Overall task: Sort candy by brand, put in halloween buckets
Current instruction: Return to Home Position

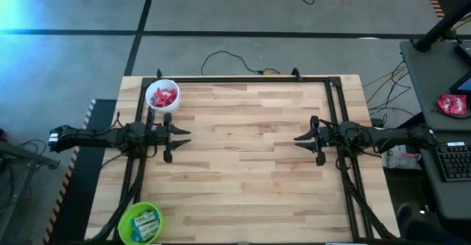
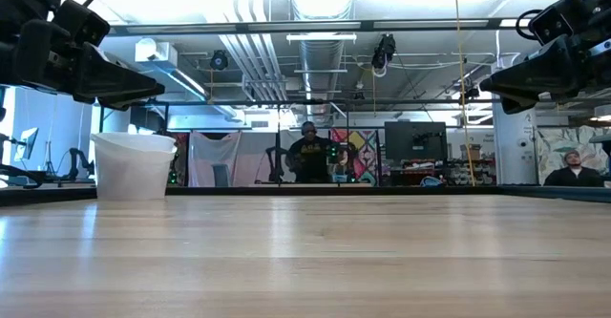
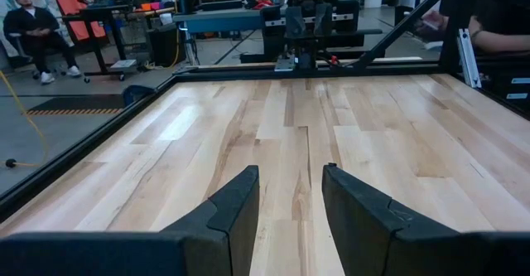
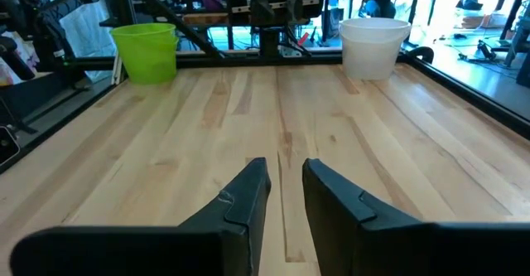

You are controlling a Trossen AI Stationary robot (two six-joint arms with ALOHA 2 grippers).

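The white bucket (image 1: 163, 96) stands on its base at the table's far left corner and holds red candy (image 1: 165, 98). It also shows in the low view (image 2: 132, 165) and the right wrist view (image 4: 374, 48). The lime green bucket (image 1: 141, 223) stands at the near left corner (image 4: 149, 52) with light blue and white candy (image 1: 146, 221) inside. My left gripper (image 3: 290, 172) hovers open at the table's left side (image 1: 182, 136), between the two buckets. My right gripper (image 4: 286, 164) hovers at the right side (image 1: 299, 138), open by a narrow gap, nothing between its fingers.
A black frame rail (image 1: 257, 79) runs around the wooden tabletop (image 1: 250, 157). A desk with a keyboard (image 1: 452, 160) and a red bag (image 1: 450, 104) stands beyond the right edge. People sit and stand in the room behind (image 2: 310, 156).
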